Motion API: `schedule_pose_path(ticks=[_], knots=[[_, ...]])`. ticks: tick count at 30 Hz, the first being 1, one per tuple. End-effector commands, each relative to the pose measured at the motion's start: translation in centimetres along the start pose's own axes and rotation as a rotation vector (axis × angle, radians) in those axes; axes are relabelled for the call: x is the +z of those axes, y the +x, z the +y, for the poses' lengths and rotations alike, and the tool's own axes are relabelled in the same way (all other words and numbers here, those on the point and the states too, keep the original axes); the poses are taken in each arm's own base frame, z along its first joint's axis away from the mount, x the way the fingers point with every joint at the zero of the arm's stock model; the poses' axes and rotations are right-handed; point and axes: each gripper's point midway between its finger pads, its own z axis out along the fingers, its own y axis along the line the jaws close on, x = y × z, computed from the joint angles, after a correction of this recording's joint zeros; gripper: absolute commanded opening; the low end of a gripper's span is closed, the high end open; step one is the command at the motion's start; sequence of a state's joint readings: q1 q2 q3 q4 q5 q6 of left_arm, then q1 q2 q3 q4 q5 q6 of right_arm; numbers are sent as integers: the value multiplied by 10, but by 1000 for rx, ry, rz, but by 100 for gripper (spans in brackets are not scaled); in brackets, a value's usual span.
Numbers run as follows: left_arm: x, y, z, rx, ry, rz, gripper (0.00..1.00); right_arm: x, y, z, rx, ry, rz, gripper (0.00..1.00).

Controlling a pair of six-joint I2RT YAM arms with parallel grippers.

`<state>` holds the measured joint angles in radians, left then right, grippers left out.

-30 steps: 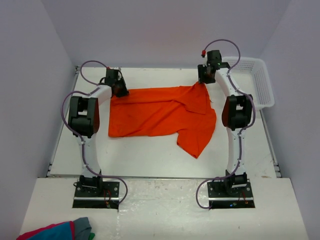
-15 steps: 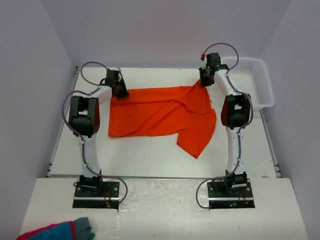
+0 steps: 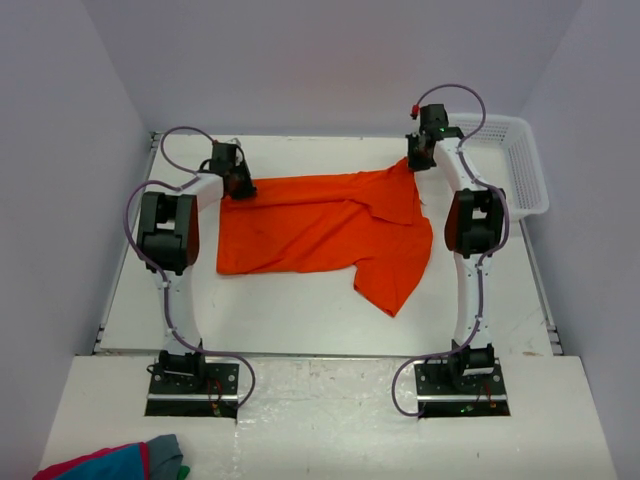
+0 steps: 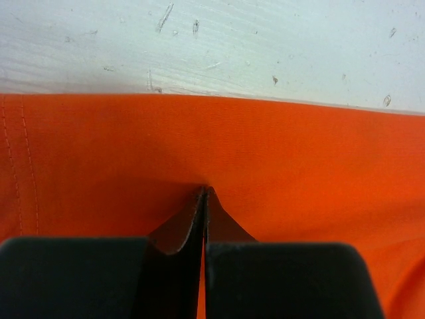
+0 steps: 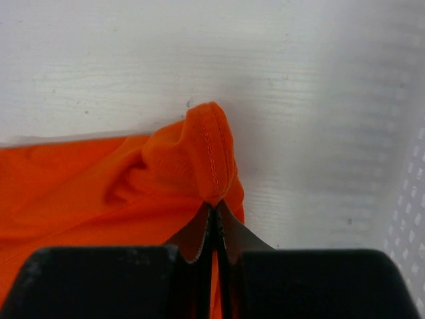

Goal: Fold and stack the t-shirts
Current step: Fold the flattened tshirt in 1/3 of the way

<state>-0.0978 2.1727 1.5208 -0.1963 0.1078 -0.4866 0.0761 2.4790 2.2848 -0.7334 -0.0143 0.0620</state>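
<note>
One bright orange t-shirt [image 3: 320, 225] lies spread across the middle of the white table, with a flap hanging toward the front right. My left gripper [image 3: 243, 186] is shut on its far left edge; in the left wrist view the jaws [image 4: 204, 193] pinch flat orange cloth [image 4: 279, 159]. My right gripper [image 3: 413, 163] is shut on the far right corner, lifted to a small peak. In the right wrist view the jaws [image 5: 214, 206] hold a bunched hemmed corner [image 5: 199, 153].
A white plastic basket [image 3: 512, 160] stands at the table's far right, beside the right gripper; its mesh shows in the right wrist view [image 5: 410, 199]. A red, blue and grey cloth bundle [image 3: 115, 462] lies on the near ledge at the bottom left.
My right gripper has moved slightly right and down, closing on the shirt's far right corner. The left gripper has stayed in place.
</note>
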Motion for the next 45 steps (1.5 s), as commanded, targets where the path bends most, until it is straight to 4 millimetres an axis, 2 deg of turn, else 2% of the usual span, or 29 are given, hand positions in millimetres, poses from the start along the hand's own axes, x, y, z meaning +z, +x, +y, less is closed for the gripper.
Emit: schedule_pose_path(ticks=[1, 5, 12, 13, 16, 17, 21, 24, 25, 26, 29, 30, 33, 35, 36, 39, 40, 41, 43, 45], knots=[[1, 16, 32, 3, -86, 41, 0, -7, 3, -16, 20, 71, 13, 0], [0, 12, 36, -3, -87, 35, 0, -8, 27, -18, 38, 85, 71, 0], [0, 9, 37, -6, -75, 35, 0, -18, 34, -17, 81, 95, 84, 0], [-1, 9, 37, -6, -75, 35, 0, -19, 34, -17, 83, 94, 81, 4], [-1, 8, 35, -5, -67, 33, 0, -24, 29, -16, 82, 93, 48, 27], [-1, 9, 35, -6, -64, 36, 0, -24, 24, -16, 81, 97, 22, 39], [-3, 9, 36, 1, -72, 33, 0, -33, 19, -18, 77, 122, -1, 50], [-4, 10, 36, 1, -67, 33, 0, -49, 11, -15, 56, 150, -41, 52], [-4, 9, 35, 3, -57, 29, 0, -55, 8, -11, 49, 149, -58, 53], [-5, 9, 32, 3, -42, 30, 0, -72, -5, -7, 47, 143, -113, 53], [-9, 5, 25, 3, -9, 20, 0, -91, -7, 6, 33, 123, -130, 58], [-11, 7, 25, -2, -6, 21, 0, -103, -9, 8, 34, 130, -147, 59], [-19, 3, 19, 1, 17, 1, 4, -120, -4, 21, 14, 114, -153, 63], [-26, 0, 14, 2, 29, -9, 9, -124, 4, 31, 6, 94, -135, 64], [-27, -1, 14, 3, 31, -11, 13, -126, 13, 43, -9, 55, -117, 64], [-32, -1, 11, 0, 43, -14, 14, -121, 35, 68, -42, -20, -78, 59], [-34, -3, 8, -1, 51, -18, 14, -120, 42, 83, -57, -60, -63, 57], [-34, 1, 9, -5, 53, -11, 14, -117, 49, 89, -65, -76, -40, 52], [-35, 1, 7, -6, 62, -12, 14, -108, 60, 101, -86, -96, -7, 48], [-35, 4, 6, -8, 70, -5, 14, -104, 64, 106, -97, -98, 10, 45]])
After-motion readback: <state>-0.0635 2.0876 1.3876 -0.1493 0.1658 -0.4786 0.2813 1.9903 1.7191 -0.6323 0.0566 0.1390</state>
